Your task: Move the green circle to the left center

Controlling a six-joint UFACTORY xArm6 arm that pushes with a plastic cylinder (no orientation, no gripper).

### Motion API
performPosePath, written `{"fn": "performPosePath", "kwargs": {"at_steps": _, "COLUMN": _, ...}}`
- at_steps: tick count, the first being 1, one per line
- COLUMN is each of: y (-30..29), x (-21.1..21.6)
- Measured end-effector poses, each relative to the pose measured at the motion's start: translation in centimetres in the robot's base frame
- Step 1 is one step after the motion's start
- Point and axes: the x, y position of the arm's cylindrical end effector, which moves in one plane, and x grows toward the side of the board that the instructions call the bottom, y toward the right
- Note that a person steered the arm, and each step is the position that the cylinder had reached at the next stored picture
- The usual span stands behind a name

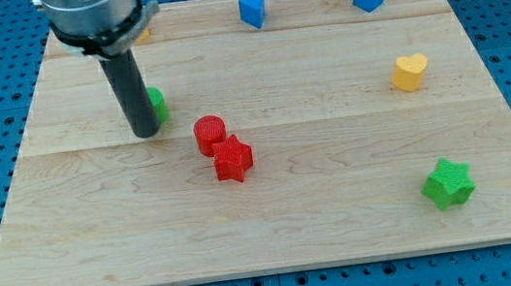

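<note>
Green circle (157, 103) touching tool tip (146, 133), mostly hidden behind rod

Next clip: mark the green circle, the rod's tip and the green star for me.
green circle (157, 104): camera view, on the sliver showing to the right of the rod.
my tip (146, 133): camera view, the rod's very end, at the circle's left.
green star (448, 183): camera view, middle of its top face.

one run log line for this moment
my tip touching green circle, on its left | red cylinder and red star right of tip | circle not yet left center
</note>
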Motion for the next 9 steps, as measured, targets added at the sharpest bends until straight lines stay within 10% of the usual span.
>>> {"fn": "performPosePath", "kwargs": {"at_steps": 6, "y": 8.3, "x": -4.6}}
{"fn": "performPosePath", "kwargs": {"at_steps": 9, "y": -3.3, "x": -3.5}}
